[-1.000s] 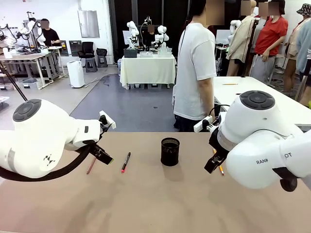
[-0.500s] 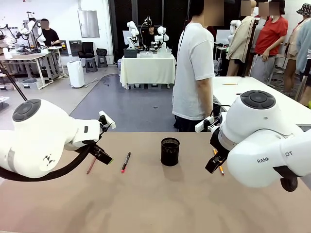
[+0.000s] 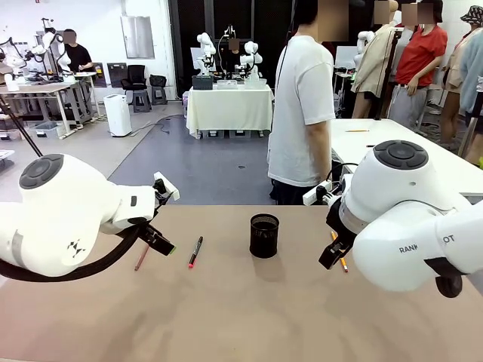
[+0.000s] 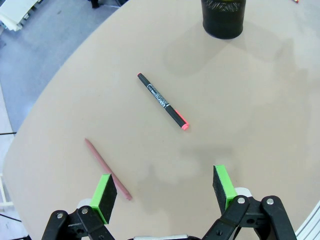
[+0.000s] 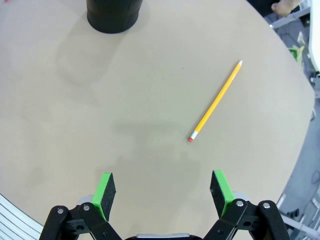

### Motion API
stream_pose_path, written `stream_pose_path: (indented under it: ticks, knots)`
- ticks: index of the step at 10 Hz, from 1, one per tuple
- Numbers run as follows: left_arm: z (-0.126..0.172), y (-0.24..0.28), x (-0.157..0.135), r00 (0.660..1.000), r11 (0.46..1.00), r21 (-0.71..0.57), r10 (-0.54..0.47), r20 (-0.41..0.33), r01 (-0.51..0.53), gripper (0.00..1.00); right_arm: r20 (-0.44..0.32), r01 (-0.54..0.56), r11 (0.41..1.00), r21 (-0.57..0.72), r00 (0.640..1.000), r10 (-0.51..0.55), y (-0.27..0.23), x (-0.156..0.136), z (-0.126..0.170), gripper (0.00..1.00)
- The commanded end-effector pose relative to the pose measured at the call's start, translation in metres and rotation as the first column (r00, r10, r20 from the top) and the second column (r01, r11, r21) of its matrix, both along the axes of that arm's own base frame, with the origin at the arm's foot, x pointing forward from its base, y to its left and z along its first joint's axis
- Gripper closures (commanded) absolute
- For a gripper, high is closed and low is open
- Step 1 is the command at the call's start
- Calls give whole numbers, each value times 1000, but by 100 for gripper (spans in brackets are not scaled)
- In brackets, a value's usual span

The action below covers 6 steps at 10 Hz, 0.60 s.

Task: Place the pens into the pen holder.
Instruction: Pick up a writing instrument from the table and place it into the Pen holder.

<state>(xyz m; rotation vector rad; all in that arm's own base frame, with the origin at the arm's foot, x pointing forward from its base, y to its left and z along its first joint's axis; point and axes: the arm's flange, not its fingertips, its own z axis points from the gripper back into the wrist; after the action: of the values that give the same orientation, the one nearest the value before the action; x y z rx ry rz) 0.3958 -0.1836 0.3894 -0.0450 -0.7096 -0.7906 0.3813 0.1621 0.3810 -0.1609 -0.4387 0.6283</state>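
Left gripper [image 4: 163, 187] and right gripper [image 5: 162, 192]: fingers spread wide, holding nothing. Small black wire-mesh cup [image 3: 264, 235] upright mid tan table [image 3: 226, 317]. Slim reddish-brown pen [image 4: 105, 166] and black red-tipped pen [image 4: 162, 101] lie flat below left gripper, yellow pencil [image 5: 216, 101] below right gripper. All 3 outside the cup.

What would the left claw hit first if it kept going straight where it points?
Most likely the bare tan tabletop: the open left gripper aims down at a spot between the slim reddish-brown pen and the black pen with a red tip, though depth is hard to judge.
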Motion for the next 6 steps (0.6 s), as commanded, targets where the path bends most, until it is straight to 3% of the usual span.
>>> stream_pose_path:
  ticks: [1,3,6]
  knots:
    - [2,-4,2,999,998,56,-24,-46,26,0,0,0,1000,0,1000,0,0,0,0,0]
    - [24,-1,9,968,982,-18,-187,-167,187,0,-33,-83,989,122,996,88,12,9,11,0]
    - [65,11,1,916,923,-206,-362,-174,325,0,-2,-166,953,255,985,172,14,12,46,0]
